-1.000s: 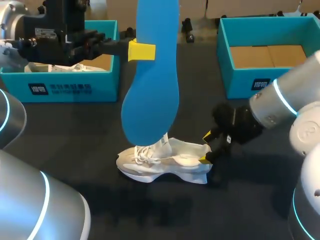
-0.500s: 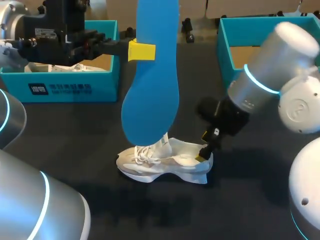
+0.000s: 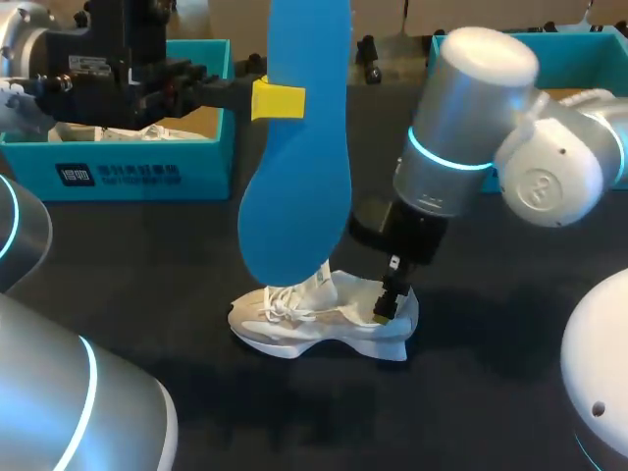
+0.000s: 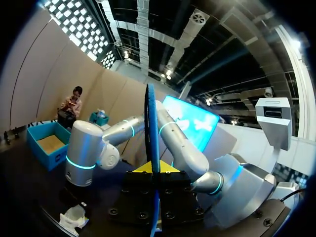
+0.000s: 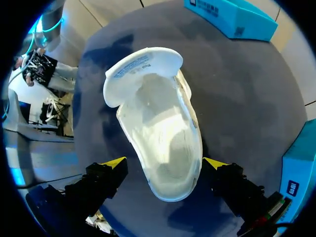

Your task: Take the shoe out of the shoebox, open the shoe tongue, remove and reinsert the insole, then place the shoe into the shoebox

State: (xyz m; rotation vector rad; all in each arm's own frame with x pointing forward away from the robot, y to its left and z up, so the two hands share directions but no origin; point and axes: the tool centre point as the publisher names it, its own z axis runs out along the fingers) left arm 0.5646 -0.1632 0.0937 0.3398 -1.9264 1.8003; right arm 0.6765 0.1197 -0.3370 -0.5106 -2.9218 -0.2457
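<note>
White sneaker (image 5: 158, 133), heel between widely spread fingers of right gripper (image 5: 163, 165), blue insole (image 3: 299, 147) clamped upright in left gripper (image 3: 278, 101)

Two shoes (image 3: 324, 324), one insole (image 3: 299, 167), two shoeboxes (image 3: 137, 172) (image 3: 579, 49)

Dark matte tabletop (image 3: 147, 255), evenly lit, soft shadows, faint pale sheen in patches

Head view high behind, right wrist close above, both on shoe (image 3: 304, 329)
</note>
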